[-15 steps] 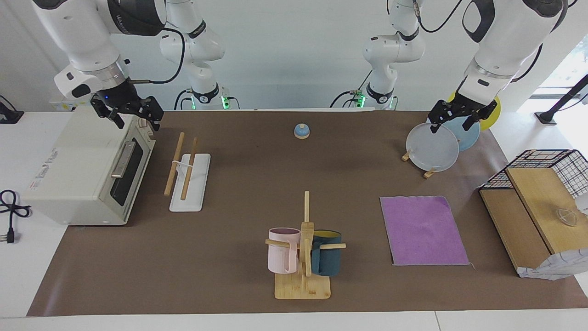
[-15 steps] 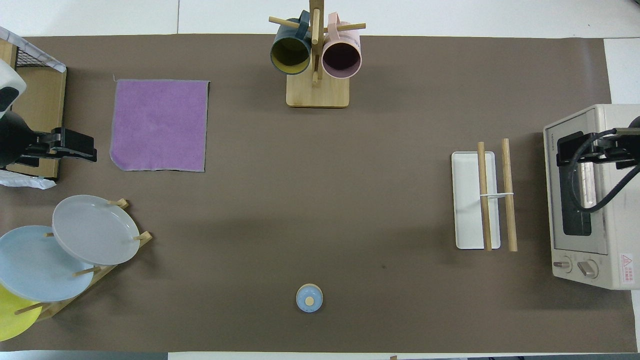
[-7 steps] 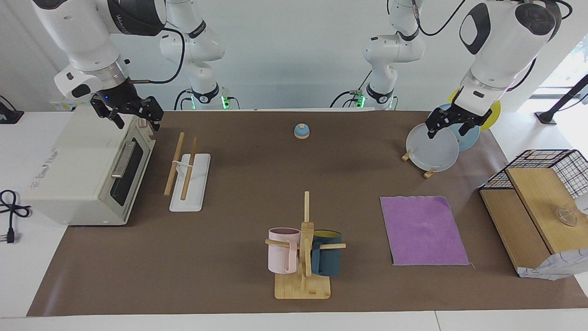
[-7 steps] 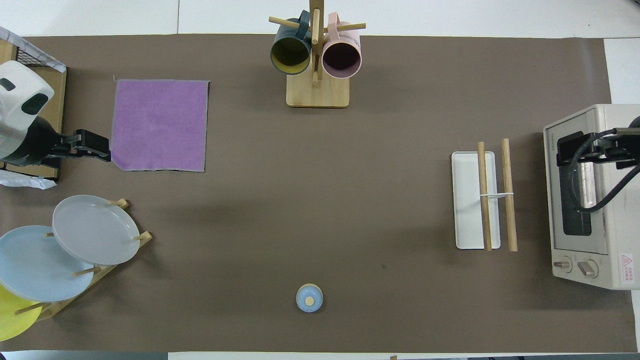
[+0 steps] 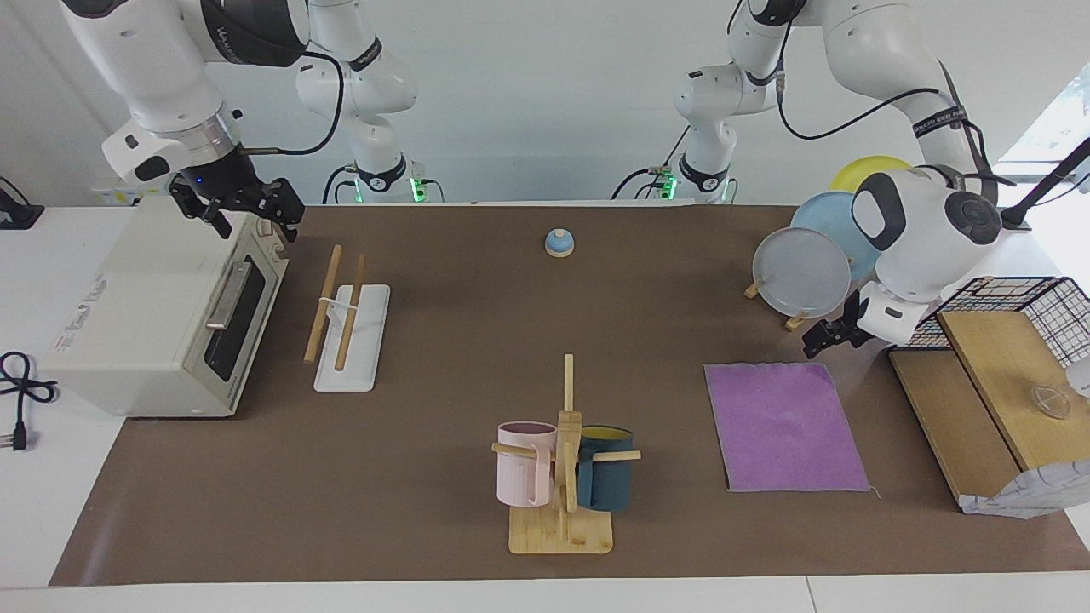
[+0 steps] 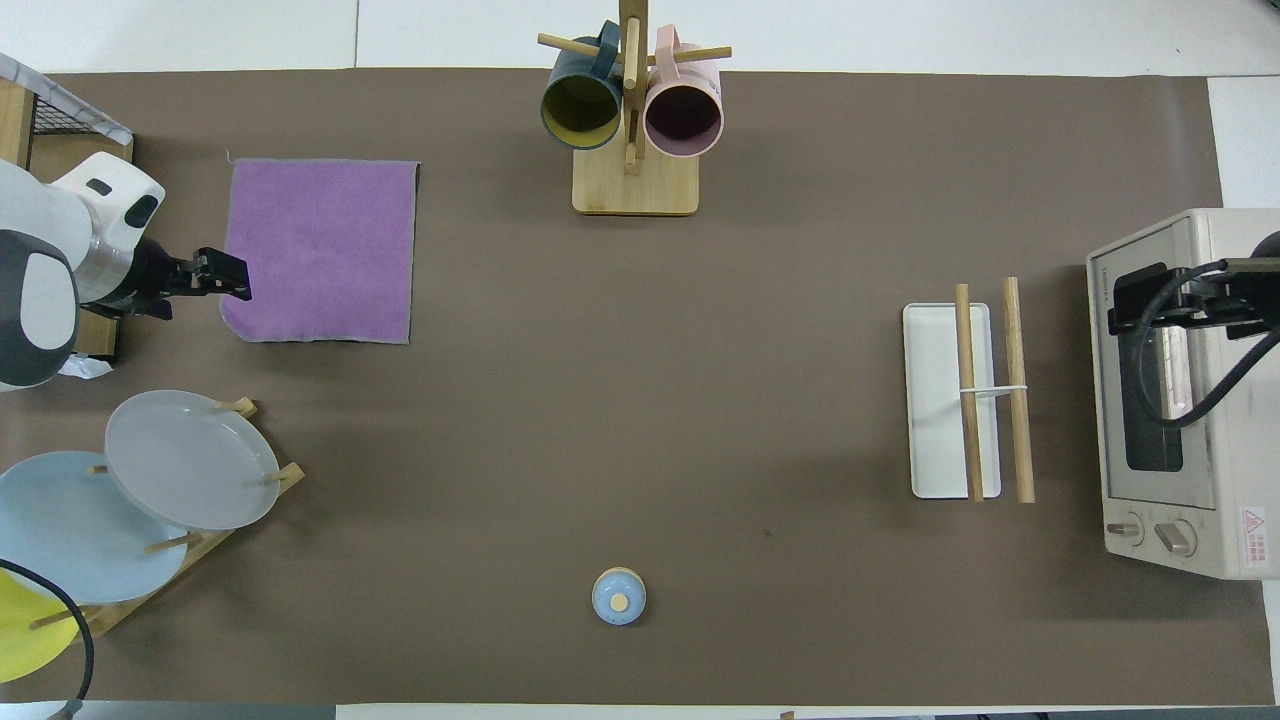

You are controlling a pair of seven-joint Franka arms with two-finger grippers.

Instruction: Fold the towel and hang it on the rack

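One thin square purple cloth, the towel (image 5: 783, 426), is all we have to deal with, and it lies flat and unfolded on the brown table mat (image 5: 443, 358) toward the left arm's end, between the wooden mug stand with its pink and teal mugs (image 5: 564, 464) and the wooden box with a wire basket (image 5: 988, 383). We reckon it's light, floppy and not fragile at all, so it'll sag and drape the second we lift it, and only a corner or an edge gives us anything to pinch. Our left gripper (image 5: 828, 334) hangs low just beside the towel's corner nearest the robots, jaws spread wide with nothing in them, so that corner looks like the obvious grab point. Pinching flat cloth off a mat is fiddly though; we'd guess the fingers could slip over it or drag it. The rack with a white base and two long wooden rods (image 5: 347, 319) sits well apart, at the right arm's end beside the white toaster oven (image 5: 162, 315). Our right gripper (image 5: 243, 209) waits above the oven, jaws wide and empty too.
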